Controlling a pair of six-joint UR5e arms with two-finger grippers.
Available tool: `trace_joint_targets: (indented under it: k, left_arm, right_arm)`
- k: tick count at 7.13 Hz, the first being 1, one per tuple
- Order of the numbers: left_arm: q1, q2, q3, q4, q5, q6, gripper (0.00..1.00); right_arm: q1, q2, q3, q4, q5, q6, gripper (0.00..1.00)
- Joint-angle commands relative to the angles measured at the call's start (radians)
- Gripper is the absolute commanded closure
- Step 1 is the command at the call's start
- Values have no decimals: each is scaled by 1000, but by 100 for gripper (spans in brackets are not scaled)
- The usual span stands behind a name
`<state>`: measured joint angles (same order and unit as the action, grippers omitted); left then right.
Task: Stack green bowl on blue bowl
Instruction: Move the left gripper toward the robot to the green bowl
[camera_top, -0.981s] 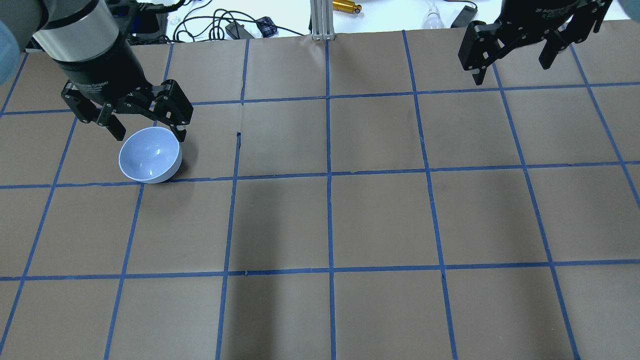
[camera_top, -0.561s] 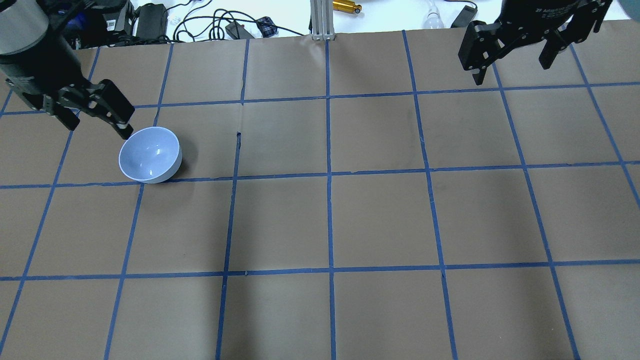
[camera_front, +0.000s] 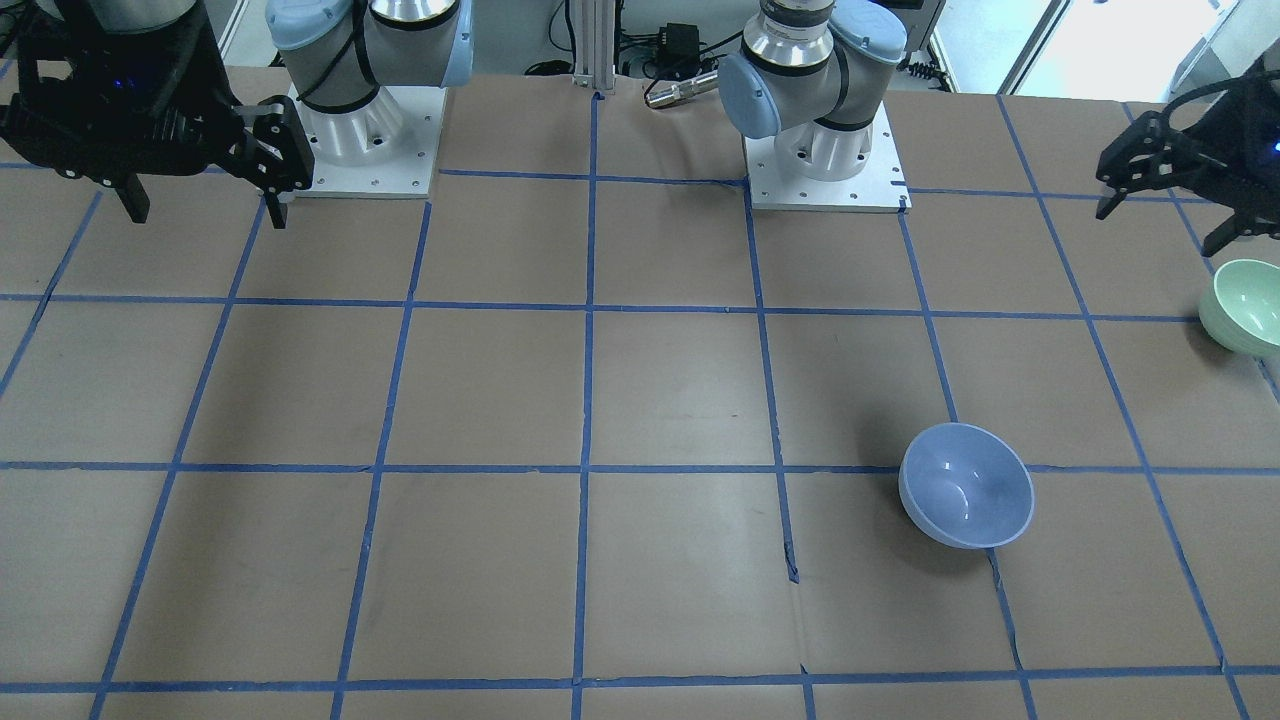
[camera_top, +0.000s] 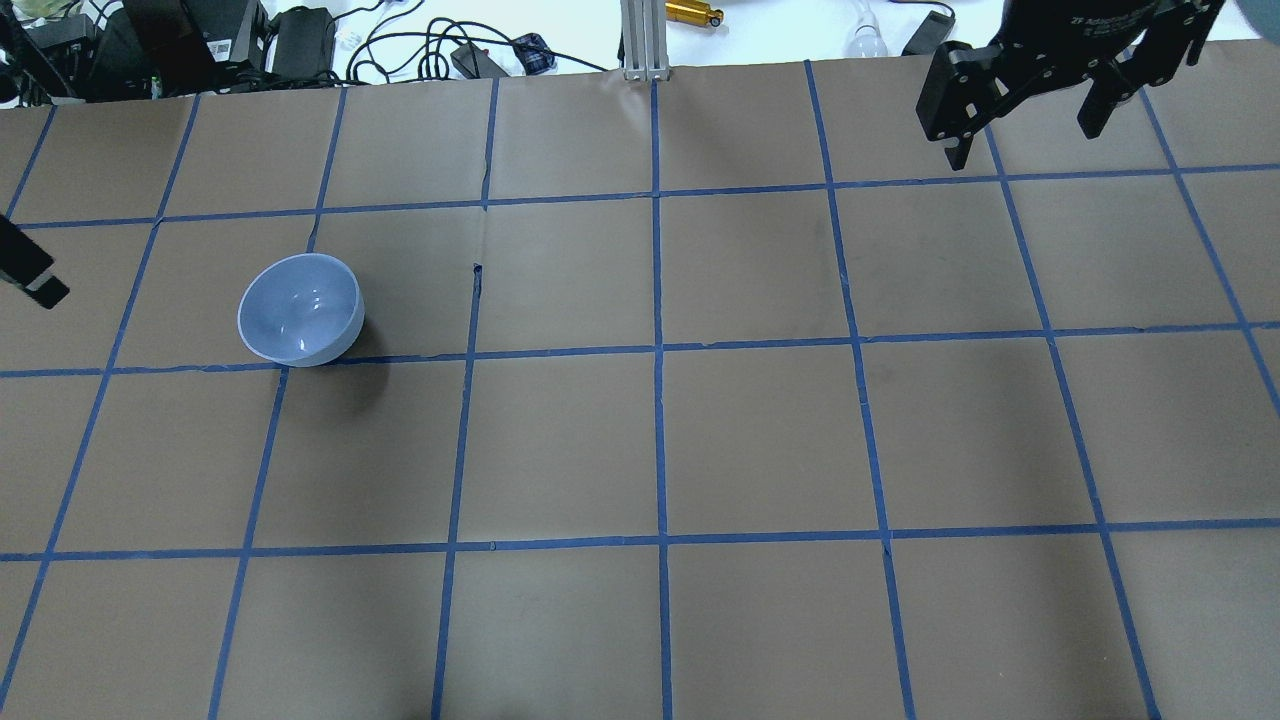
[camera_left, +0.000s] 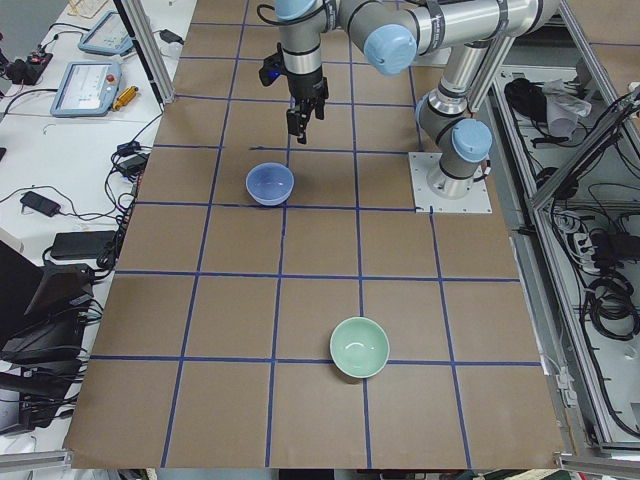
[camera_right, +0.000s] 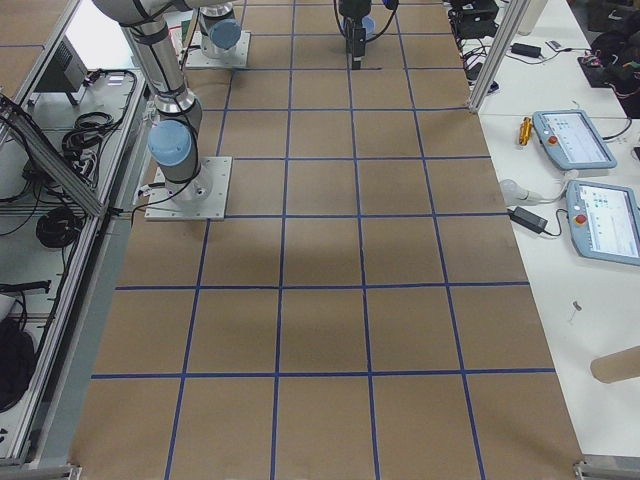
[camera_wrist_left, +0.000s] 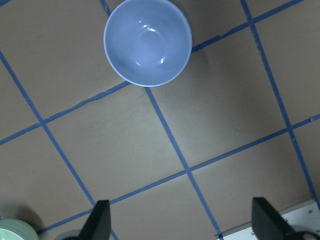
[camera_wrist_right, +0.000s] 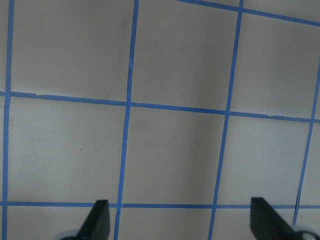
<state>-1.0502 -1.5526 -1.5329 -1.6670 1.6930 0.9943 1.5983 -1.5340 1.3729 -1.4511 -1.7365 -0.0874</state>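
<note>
Green bowl (camera_front: 1245, 305): upright, mouth up, empty. It sits on the bench (camera_front: 480, 400) at 3 o'clock of the front-facing view, cut by the frame's edge. It is about 2 o'clock from the blue bowl, well apart and not stacked.
Blue bowl (camera_front: 966, 484): upright and empty, its base on a line of the tape grid (camera_top: 655, 345), at 9 o'clock of the overhead view.
Left jaws: spread wide, gripping nothing. The wrist view shows only bare bench between the fingertips (camera_wrist_left: 100, 222). In the front-facing view they hang at about 10 o'clock from the green bowl, clear of it.
Right jaws: also wide apart and empty, fingertips (camera_wrist_right: 99, 220) over bare bench. They are at 2 o'clock of the overhead view, well apart from both bowls.
Bench: brown paper ruled into squares by blue tape.
Beyond the bench: cables (camera_top: 400, 45) and black boxes at 11 o'clock of the overhead view.
</note>
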Motion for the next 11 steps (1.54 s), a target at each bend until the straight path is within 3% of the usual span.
trace_joint_targets:
  k: [1,2,5,11]
  left_arm:
    - [132,-4,-80,164,25,228,0]
    - [215,-11,-129,250,22,345,0]
    - [418,-52,-217,344,17,648,0]
    - [683,-282,-234,625,-26,1083,0]
  right_arm:
    - [-1,0,0,0,0,0,0]
    - [-1,0,0,0,0,0,0]
    - [-1,0,0,0,0,0,0]
    - [-1,0,0,0,0,0,0]
